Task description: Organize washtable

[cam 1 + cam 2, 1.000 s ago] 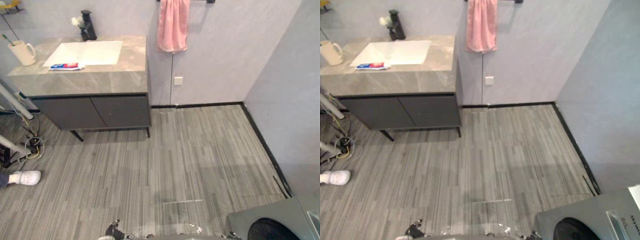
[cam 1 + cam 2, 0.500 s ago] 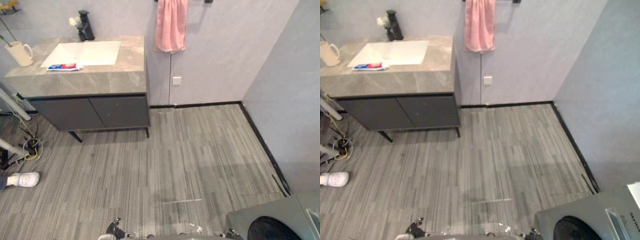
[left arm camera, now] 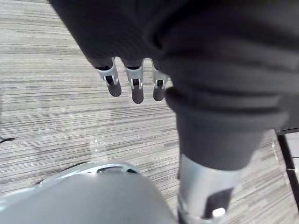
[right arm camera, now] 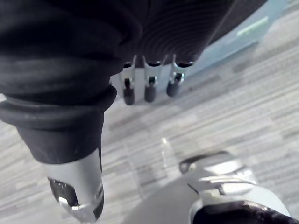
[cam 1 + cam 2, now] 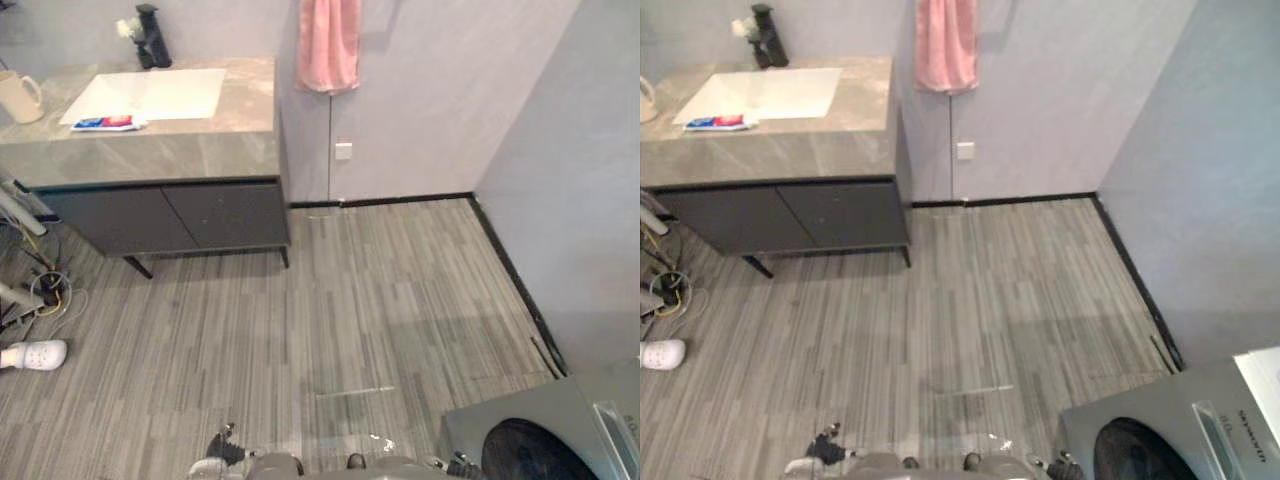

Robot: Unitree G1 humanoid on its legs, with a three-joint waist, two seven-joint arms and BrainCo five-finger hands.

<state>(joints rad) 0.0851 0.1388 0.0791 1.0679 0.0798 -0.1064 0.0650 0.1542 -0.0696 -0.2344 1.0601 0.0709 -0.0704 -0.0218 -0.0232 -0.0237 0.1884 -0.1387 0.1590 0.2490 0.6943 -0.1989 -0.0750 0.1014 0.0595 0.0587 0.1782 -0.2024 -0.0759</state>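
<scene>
Beneath the left hand (image 3: pixel 136 88), grey plank floor (image 3: pixel 51 116) spreads under fingers (image 3: pixel 113 84) that hang loose and slightly apart, clasping nothing. The right hand (image 4: pixel 149 89) hangs the same way, its fingers (image 4: pixel 174 84) relaxed and empty, with a grey washing machine (image 5: pixel 545 440) near that hand's side. Far ahead of both sets of fingers, across the floor and toward the left hand's side, stands the washtable (image 5: pixel 150 155), a grey stone-look top on dark cabinet doors, set against the wall. A white basin (image 5: pixel 150 93) is sunk into its top, with a black tap (image 5: pixel 150 35) upright behind it. A cream mug (image 5: pixel 18 95) stands at the top's far left edge, apart from the basin, and a red-and-blue toothpaste tube (image 5: pixel 103 123) lies flat on the stone just beside the basin's near corner. On the wall beyond the washtable, toward the right hand's side, a pink towel (image 5: pixel 328 45) hangs above a white socket (image 5: pixel 343 150). A person's white shoe (image 5: pixel 35 354) rests on the floor left of the cabinet.
</scene>
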